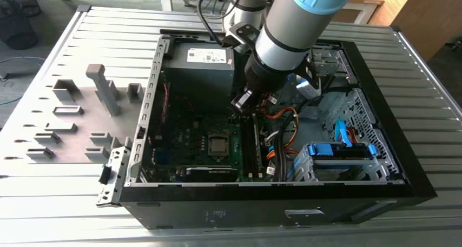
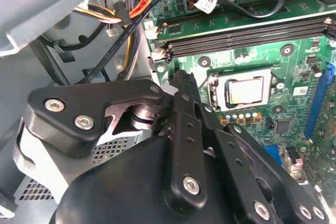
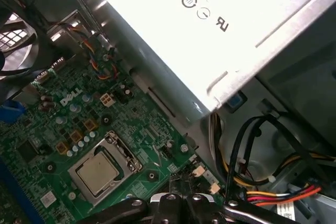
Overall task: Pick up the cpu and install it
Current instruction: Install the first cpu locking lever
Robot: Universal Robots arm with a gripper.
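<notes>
The cpu (image 2: 245, 88) lies seated in the motherboard socket (image 3: 128, 153). The claw (image 2: 181, 80) hovers just beside it, fingers closed together, holding nothing. For a sound install, check the chip sits flat and square.

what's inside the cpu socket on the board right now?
The cpu sits in the socket, silver top showing in both wrist views. Contacts underneath are covered. The tool hangs beside it, holding nothing visible.

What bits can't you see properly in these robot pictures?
- Whether the cpu is locked into its socket: too small in the exterior view, unclear in both wrist views.
- The gripper fingertips: hidden by its own black body in the second wrist view.
- Motherboard far end: hidden behind the arm.
</notes>
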